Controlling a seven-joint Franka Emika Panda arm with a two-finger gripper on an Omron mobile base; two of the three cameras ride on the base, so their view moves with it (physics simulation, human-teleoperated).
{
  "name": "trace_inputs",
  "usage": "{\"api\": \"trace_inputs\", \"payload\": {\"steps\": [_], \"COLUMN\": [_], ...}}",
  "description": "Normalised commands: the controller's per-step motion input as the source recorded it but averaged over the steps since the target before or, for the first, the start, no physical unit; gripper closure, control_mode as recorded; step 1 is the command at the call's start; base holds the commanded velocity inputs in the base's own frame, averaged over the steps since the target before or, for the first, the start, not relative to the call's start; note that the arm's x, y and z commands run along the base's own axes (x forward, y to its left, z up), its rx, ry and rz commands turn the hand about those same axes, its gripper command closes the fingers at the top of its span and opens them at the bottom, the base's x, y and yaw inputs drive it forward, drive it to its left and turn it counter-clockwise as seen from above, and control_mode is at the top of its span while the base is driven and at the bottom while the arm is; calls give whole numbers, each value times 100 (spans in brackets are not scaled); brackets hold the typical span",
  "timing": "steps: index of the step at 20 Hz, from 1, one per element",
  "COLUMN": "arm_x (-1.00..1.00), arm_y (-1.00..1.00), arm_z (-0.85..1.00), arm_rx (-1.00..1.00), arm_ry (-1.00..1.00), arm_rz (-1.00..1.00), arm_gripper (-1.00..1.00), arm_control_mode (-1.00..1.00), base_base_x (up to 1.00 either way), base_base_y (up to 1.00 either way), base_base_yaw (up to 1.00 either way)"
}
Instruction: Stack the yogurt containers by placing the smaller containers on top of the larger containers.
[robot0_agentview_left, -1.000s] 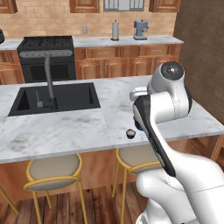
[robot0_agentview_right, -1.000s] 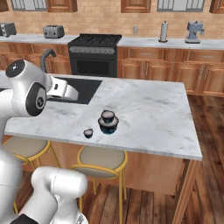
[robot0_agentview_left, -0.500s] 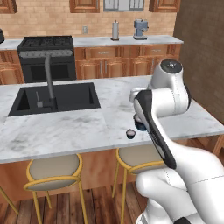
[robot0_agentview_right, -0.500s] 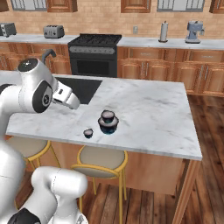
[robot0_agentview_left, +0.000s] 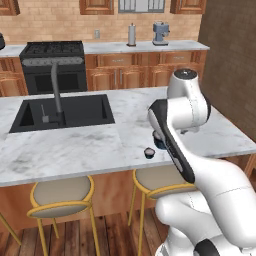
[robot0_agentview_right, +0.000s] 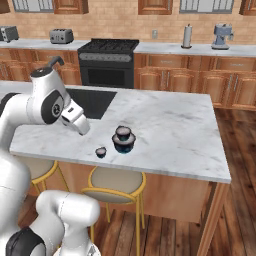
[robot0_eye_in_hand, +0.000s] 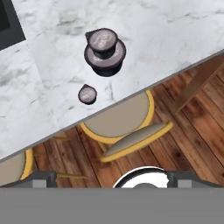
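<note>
dark tub, white-veined marble counter

Counts, marble island counter:
- Large dark tub: 1.
- Small dark cups: 2. One cup sits on top of the tub; the other cup stands alone on the marble just beside the tub, near the counter's front edge.
- Sink: 1, with 1 faucet.
- Yellow-framed stools under the counter: 3 in the left base view (first stool, second stool, third stool).

Back wall:
- Stove: 1.
- Toaster: 1; a second similar appliance sits at the far left.
- Coffee machine: 1.
- Upright roll holder: 1.
</note>
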Motion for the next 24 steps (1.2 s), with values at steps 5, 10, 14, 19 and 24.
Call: {"api": "trace_inputs", "payload": {"steps": [5, 10, 14, 19, 24], "arm_x": [0, 0, 0, 6, 23], "arm_y": [0, 0, 0, 0, 0], "arm_z": [-36, -30, -22, -16, -16], "arm_rx": [5, 6, 2, 0, 0], "arm_ry": [4, 0, 0, 0, 0], "arm_rz": [-4, 0, 0, 0, 2], "arm_gripper": [-100, -100, -100, -100, -100], "arm_control_mode": [-100, -100, -100, -100, -100], "base_base_x": [0, 0, 0, 0, 0], "base_base_y": [0, 0, 0, 0, 0], "base_base_yaw": [0, 0, 0, 0, 0]}}
